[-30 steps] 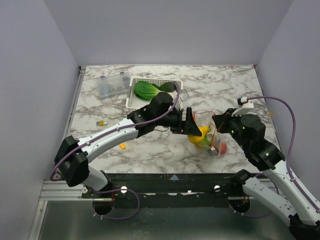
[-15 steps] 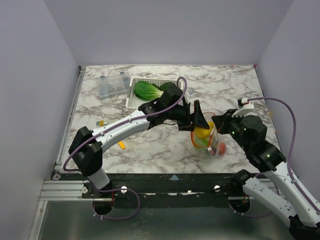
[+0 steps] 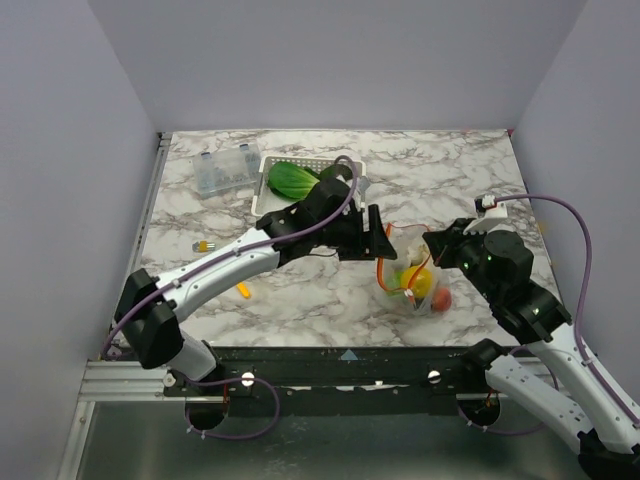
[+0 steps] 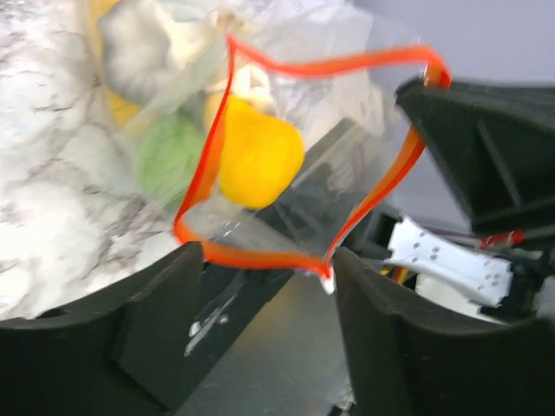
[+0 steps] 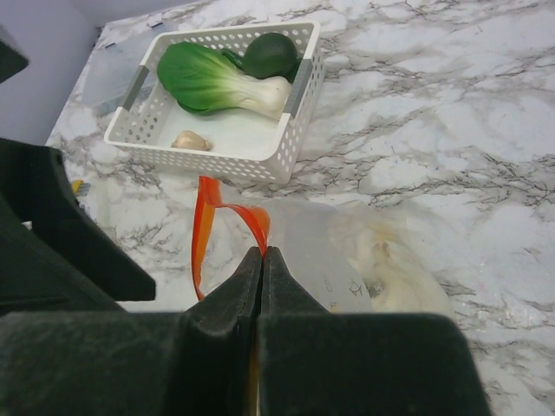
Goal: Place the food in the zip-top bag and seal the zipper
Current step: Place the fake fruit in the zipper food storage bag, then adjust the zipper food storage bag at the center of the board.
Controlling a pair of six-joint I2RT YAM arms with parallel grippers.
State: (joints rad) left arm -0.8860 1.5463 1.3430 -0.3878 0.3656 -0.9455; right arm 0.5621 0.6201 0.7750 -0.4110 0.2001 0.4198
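Plain grey walls close in a marble table point(image 3: 470, 180), and the bag point(image 3: 418, 285) stands right of centre, toward the near edge, between the two arms. The right tool point(image 5: 260, 253) has its fingers pressed together on the zipper strip point(image 4: 321, 65), holding one side of the mouth up. The left tool point(image 4: 267, 260) is at the mouth with its fingers apart and nothing in them. A yellow fruit point(image 4: 258, 160) and a green piece point(image 4: 167, 160) lie inside. A leafy green point(image 5: 208, 80) and a dark round piece point(image 5: 269, 54) wait in the basket point(image 5: 299, 95) toward the far edge, so filling looks partly done. To do it well, the right tool should hold the strip high and steady, so the mouth gapes wide for each drop.
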